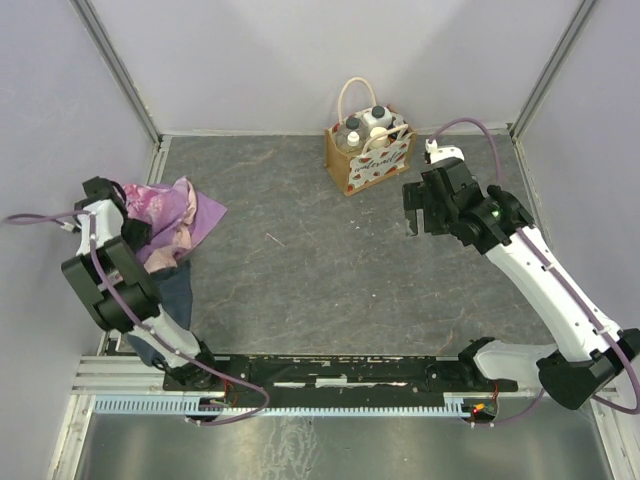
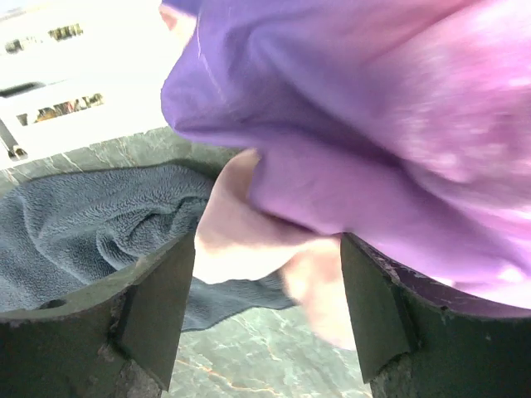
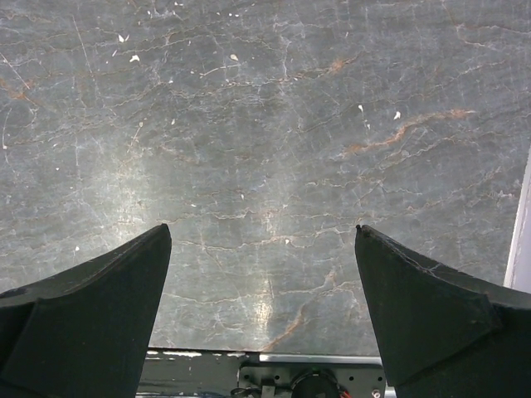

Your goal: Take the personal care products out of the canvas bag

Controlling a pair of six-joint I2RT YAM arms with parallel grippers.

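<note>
Canvas bag point(image 1: 352, 165) holding bottles point(image 1: 377, 119) (upright), right end effector point(image 3: 264, 236) released, left end effector point(image 2: 267, 239) amid garment point(image 2: 373, 108), not gripping

Matt, tan woven canvas bag point(image 1: 372, 162) stands on a grey marbled, stone-look table point(image 1: 300, 270) with a faint sheen. Far left of the bag, a smooth, soft pink-purple garment point(image 2: 373, 124) lies against a nubbly grey-blue towelling cloth point(image 2: 91, 224).

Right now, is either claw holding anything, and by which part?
Right claw: open, empty. Left claw: garment fills the gap between its fingers; it's not gripped.
</note>
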